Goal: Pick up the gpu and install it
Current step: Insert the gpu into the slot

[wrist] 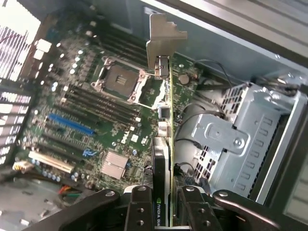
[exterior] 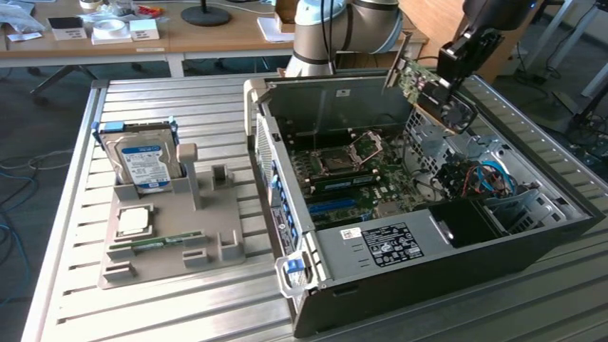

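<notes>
Inspection of the work as found: pickup was complete, installation was not. I held the gpu (exterior: 415, 84), a thin flat dark card on a green board with a bare metal end bracket (wrist: 161, 41), in the air over the open black tower computer case (exterior: 446, 274). In the exterior view it sat toward one o'clock of the case's interior. My gripper (exterior: 446, 80) was clamped on it, and my fingers (wrist: 140, 211) pinched the card's two flat faces from either side near the end opposite the bracket. The card touched nothing but me. It hung clear above the green motherboard (wrist: 86, 120), and its lower edge was not yet in any slot. The long blue expansion slot (wrist: 70, 124) lay bare, off to one side of the card's line. I judged the seating work wholly outstanding. The grey moulded parts tray (exterior: 166, 260) stood well apart at nine o'clock of the case on the slatted metal table (exterior: 190, 100). It carried the silver hard drive with the blue-white label (exterior: 142, 162). As to pose, the arm's pale base joint (exterior: 332, 28) rose at twelve o'clock behind the case. My black wrist reached down from two o'clock, almost upright. The card ran across the case, with its bracket end toward the rear wall at eleven o'clock of my grip.
</notes>
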Controlling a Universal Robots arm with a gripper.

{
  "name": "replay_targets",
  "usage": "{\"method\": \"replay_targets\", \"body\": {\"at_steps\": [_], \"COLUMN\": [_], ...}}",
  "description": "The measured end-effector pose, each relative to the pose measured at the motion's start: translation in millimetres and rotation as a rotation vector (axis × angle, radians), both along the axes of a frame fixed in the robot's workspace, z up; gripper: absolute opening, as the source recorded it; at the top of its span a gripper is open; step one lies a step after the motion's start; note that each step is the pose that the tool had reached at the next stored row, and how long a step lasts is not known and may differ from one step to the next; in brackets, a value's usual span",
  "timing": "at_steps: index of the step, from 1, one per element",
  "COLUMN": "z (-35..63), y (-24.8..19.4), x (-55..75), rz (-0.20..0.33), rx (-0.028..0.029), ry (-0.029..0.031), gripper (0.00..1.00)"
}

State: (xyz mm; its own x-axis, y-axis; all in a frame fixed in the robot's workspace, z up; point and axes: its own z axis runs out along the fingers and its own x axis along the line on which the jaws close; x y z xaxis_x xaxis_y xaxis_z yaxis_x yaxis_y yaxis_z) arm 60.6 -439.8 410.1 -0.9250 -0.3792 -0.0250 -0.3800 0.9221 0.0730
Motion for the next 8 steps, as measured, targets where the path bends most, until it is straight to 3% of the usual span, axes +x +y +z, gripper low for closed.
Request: {"method": "replay_targets", "body": {"at_steps": [8], "z": [-0.4], "y": [0.0], "x": [0.0], "rz": [0.145], "rx": [-0.0009], "ry": [0.0], "gripper": [0.27]}}
